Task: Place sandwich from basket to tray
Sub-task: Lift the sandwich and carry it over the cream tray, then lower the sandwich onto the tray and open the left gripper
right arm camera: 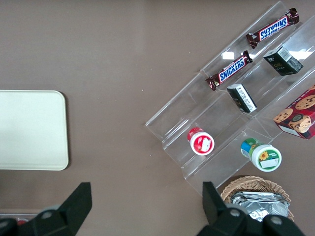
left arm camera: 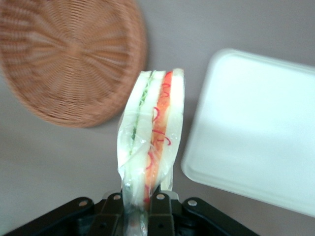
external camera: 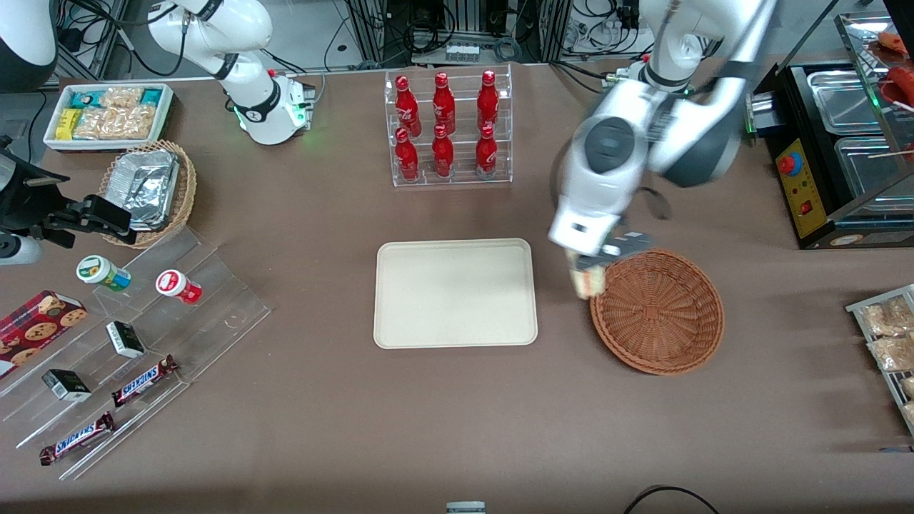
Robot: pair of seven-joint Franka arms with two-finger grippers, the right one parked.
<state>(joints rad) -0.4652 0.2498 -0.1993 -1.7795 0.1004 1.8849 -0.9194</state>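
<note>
My left gripper (external camera: pixel 590 270) is shut on the sandwich (external camera: pixel 590 283), a plastic-wrapped wedge of pale bread with red and green filling. It holds it in the air above the basket's rim on the side toward the tray. In the left wrist view the sandwich (left arm camera: pixel 153 132) stands out from between the gripper (left arm camera: pixel 139 201) fingers, over bare table between basket and tray. The reddish-brown wicker basket (external camera: pixel 660 314) (left arm camera: pixel 64 54) looks empty. The cream-white tray (external camera: pixel 455 293) (left arm camera: pixel 258 128) lies flat and bare beside the basket; it also shows in the right wrist view (right arm camera: pixel 30 129).
A clear rack of red bottles (external camera: pixel 446 128) stands farther from the camera than the tray. Toward the parked arm's end lie a stepped acrylic stand with snacks (external camera: pixel 121 343), a tan basket of foil containers (external camera: pixel 150 187) and a white snack bin (external camera: pixel 107 114). A black food warmer (external camera: pixel 835 150) stands at the working arm's end.
</note>
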